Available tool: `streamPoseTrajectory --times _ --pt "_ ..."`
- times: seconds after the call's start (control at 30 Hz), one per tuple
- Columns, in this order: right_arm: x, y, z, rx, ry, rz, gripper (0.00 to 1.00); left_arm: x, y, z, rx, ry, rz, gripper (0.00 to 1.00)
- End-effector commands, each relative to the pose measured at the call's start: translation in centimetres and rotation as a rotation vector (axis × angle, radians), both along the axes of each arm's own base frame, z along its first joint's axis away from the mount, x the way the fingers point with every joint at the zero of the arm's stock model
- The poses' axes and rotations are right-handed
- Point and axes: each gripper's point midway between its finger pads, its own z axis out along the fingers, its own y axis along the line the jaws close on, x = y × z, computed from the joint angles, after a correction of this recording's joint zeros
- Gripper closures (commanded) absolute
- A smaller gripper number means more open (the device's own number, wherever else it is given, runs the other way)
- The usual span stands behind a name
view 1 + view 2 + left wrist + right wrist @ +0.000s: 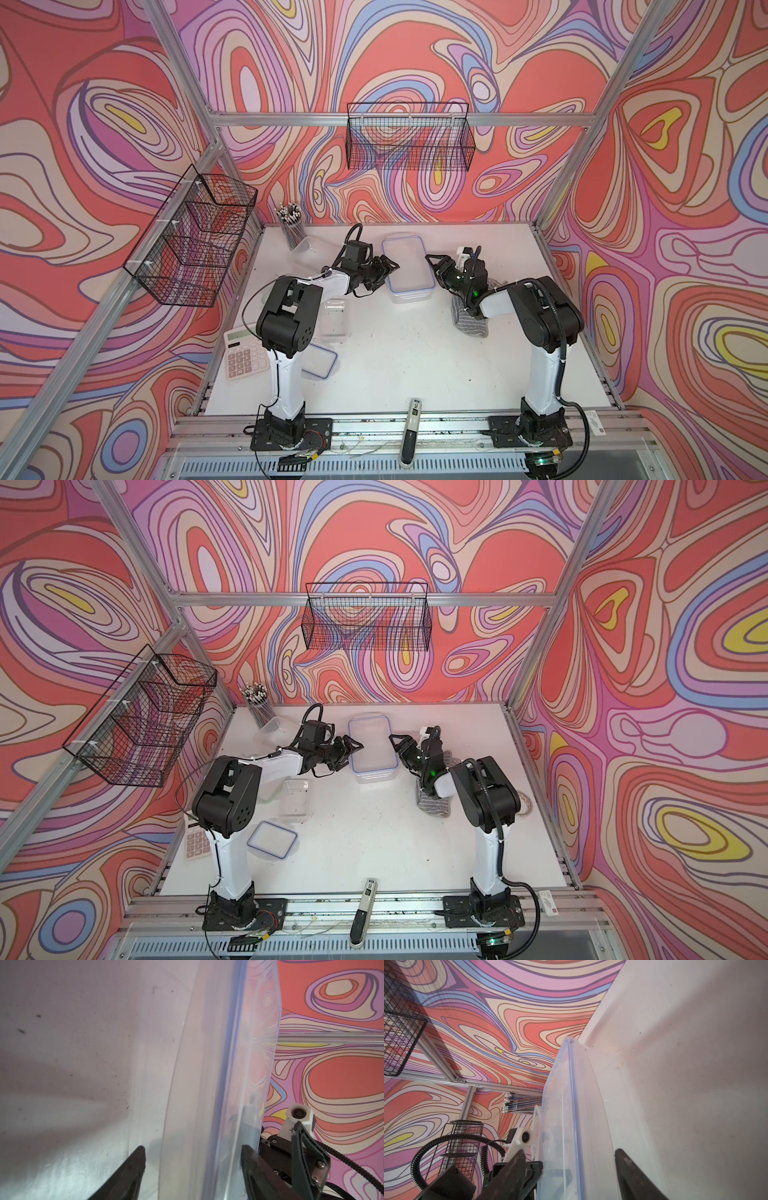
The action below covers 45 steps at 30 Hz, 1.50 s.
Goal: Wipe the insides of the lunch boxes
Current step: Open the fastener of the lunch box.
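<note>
The large lunch box (407,266) (371,746) stands at the back middle of the white table (415,357) with its blue-rimmed lid on. My left gripper (390,274) (193,1153) is open at its left long side, one finger above the lid and one beside the wall. My right gripper (433,270) (570,1155) is open and straddles the right long edge (576,1105) the same way. An open medium lunch box (334,320) lies by the left arm, a loose blue-rimmed lid (320,361) in front of it. A small lunch box (274,725) sits by the pen cup.
A grey striped cloth (469,320) lies under the right forearm. A pen cup (291,226) stands at the back left, a calculator (245,357) at the left edge, a marker (409,432) on the front rail. Wire baskets (409,137) hang on the walls.
</note>
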Motion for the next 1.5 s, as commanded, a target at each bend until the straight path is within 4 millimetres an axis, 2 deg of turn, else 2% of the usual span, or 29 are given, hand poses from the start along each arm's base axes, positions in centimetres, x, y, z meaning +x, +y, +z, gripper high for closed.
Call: streamPoseTrajectory --times 0.0,0.47,1.0,1.47 --pt "-0.1 0.7 0.8 0.094 -0.026 -0.013 0.33 -1.3 0.3 -1.4 0.025 0.062 0.011 0.27" --pt "-0.2 2.3 1.3 0.212 -0.034 -0.042 0.48 -1.9 -0.5 -1.8 0.011 0.075 0.013 0.27" --pt "-0.3 2.7 0.3 0.229 -0.013 -0.044 0.71 -1.9 -0.6 -1.8 0.014 0.077 0.014 0.27" --pt "-0.4 2.9 0.2 0.234 -0.006 -0.041 0.84 -1.8 -0.5 -1.8 0.019 0.078 0.015 0.27"
